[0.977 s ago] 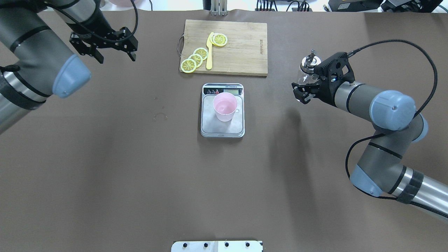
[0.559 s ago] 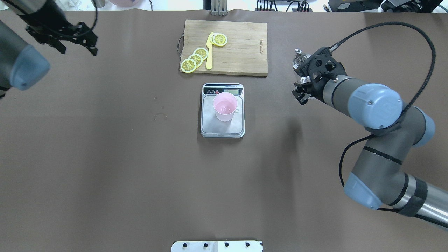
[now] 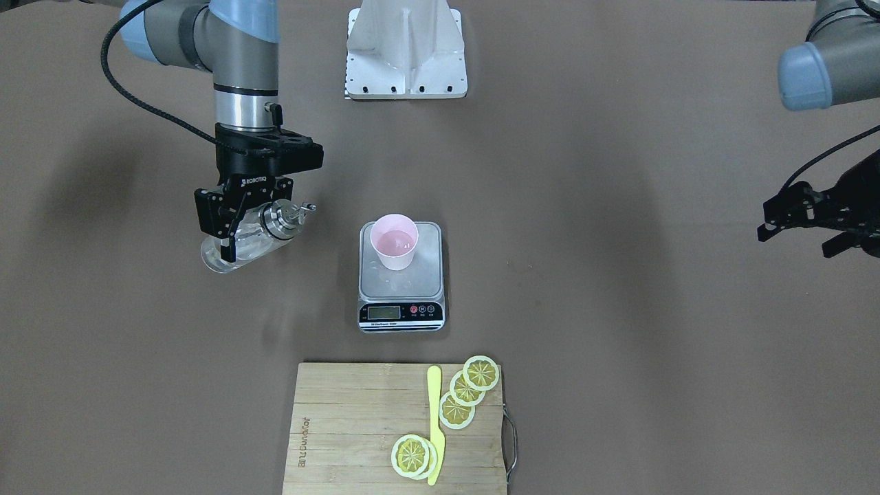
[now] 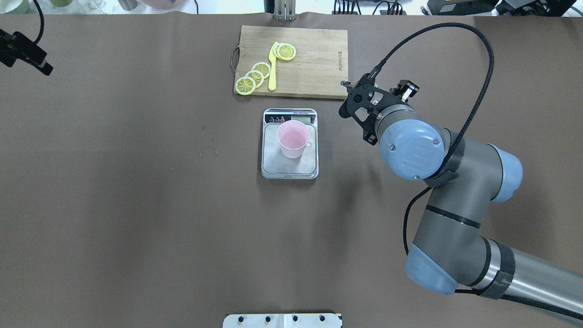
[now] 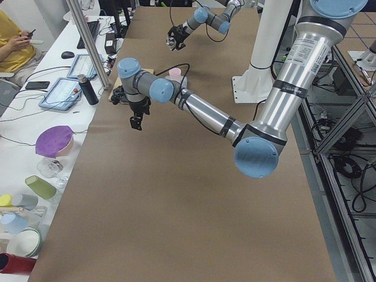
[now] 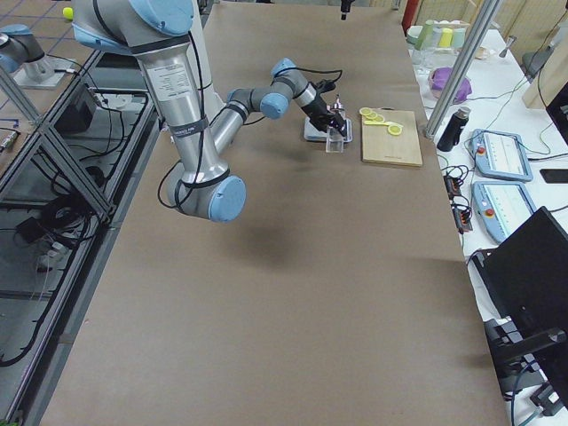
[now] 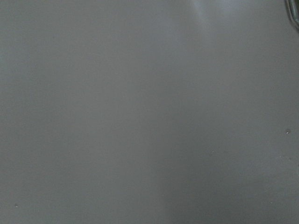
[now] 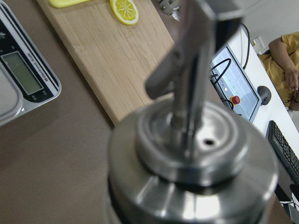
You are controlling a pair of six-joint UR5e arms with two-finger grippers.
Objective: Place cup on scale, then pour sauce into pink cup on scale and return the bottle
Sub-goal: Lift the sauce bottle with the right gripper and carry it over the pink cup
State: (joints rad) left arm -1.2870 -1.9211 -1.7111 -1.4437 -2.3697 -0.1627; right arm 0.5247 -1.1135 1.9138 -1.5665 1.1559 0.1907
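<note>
The pale pink cup [image 4: 293, 139] stands upright on the silver scale [image 4: 273, 160] at mid-table; both also show in the front view, cup [image 3: 393, 242] and scale [image 3: 431, 273]. My right gripper [image 3: 236, 232] is shut on the clear glass bottle [image 3: 256, 237] and holds it tilted above the table, off to the robot's right of the scale. Its metal spout [image 3: 301, 207] points toward the cup, short of it. The right wrist view shows the metal cap [image 8: 187, 154] close up. My left gripper [image 3: 794, 240] is open and empty, over the left part of the table.
A bamboo cutting board [image 4: 319, 64] with lemon slices [image 4: 255, 75] and a yellow knife [image 4: 272, 68] lies just beyond the scale. The robot's base plate [image 3: 405, 48] sits at the near edge. An operators' desk with cups and bowls runs along the far side [image 5: 53, 141].
My right arm has tilted the bottle beside the scale. My left arm has drawn back further to the left.
</note>
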